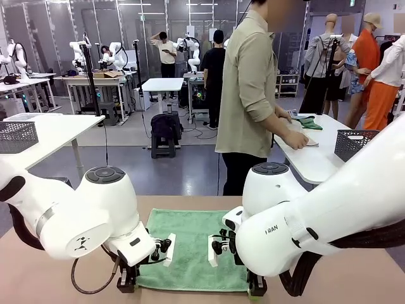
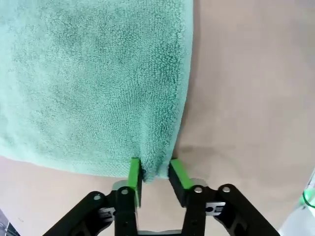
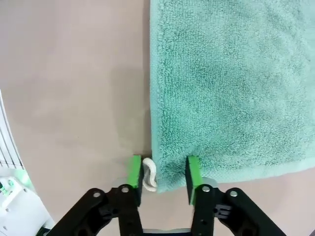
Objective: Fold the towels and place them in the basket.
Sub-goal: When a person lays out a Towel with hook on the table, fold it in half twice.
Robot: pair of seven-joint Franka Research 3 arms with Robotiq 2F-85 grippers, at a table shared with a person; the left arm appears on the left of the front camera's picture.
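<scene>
A mint green towel (image 1: 193, 247) lies flat on the brown table, near its front edge. My left gripper (image 1: 126, 280) is at the towel's near left corner. In the left wrist view the towel (image 2: 98, 78) has that corner bunched between the green pads, and the left gripper (image 2: 155, 169) is shut on it. My right gripper (image 1: 256, 288) is at the near right corner. In the right wrist view the right gripper (image 3: 164, 169) is shut on the towel (image 3: 226, 83) corner, with its white loop (image 3: 149, 176) between the pads. A dark mesh basket (image 1: 354, 143) stands on a white side table at right.
A person (image 1: 250, 88) stands beyond the far edge, turned to the white side table (image 1: 310, 163), hands on a pale cloth, with a green cloth (image 1: 309, 123) near. Another dark mesh basket (image 1: 16, 136) sits on a white table at left. Bare brown table (image 1: 38, 272) flanks the towel.
</scene>
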